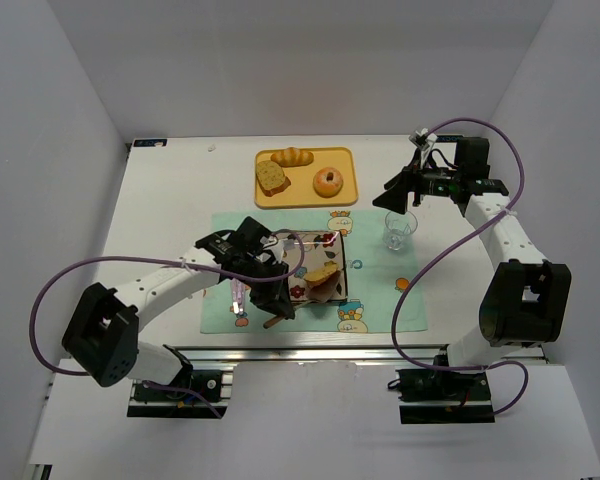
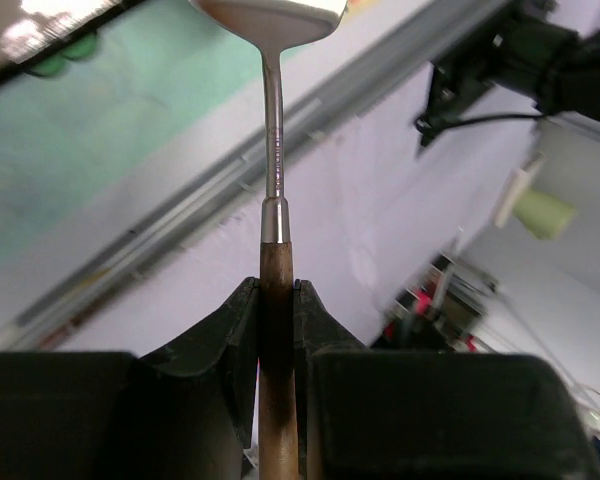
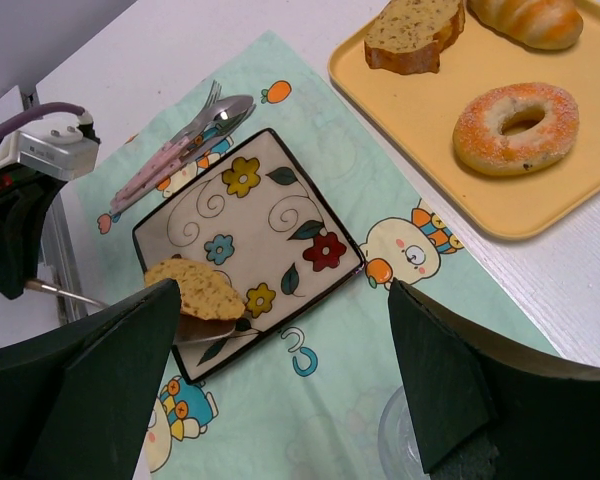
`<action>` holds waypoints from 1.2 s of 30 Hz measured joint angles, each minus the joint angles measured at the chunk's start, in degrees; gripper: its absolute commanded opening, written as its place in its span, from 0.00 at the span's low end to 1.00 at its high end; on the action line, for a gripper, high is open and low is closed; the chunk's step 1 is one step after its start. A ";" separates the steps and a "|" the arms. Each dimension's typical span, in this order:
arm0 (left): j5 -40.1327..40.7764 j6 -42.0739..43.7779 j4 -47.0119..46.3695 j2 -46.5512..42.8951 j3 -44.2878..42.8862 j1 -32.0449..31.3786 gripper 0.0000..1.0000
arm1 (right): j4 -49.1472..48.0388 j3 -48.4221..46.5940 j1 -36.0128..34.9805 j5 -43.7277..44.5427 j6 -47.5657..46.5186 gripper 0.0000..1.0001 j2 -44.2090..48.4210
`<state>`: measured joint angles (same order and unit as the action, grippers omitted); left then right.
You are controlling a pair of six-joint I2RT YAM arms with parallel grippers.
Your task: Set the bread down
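Tan bread (image 3: 205,288), one; yellow tray (image 3: 420,110), three baked items (image 3: 475,140)

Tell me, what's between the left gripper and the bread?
The spatula: left gripper clamps its handle, its blade lies under the bread. Right wrist view shows it.
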<state>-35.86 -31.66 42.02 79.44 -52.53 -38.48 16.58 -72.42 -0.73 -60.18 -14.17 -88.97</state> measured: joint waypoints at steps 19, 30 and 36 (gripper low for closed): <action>-11.37 -7.63 -1.20 -3.85 -5.55 7.19 0.00 | 0.74 0.00 0.00 0.00 -1.31 0.89 0.00; 7.48 0.31 0.52 -7.19 -11.34 41.77 0.00 | 2.05 0.00 0.00 0.00 -1.79 0.89 0.00; 24.48 12.13 1.05 4.72 -12.70 44.09 0.00 | 3.08 0.00 0.00 -0.20 -2.32 0.89 0.00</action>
<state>-11.38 -19.53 43.07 84.16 -65.23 5.61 19.66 -72.42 -0.73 -60.38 -16.49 -88.97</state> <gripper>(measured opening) 0.262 0.892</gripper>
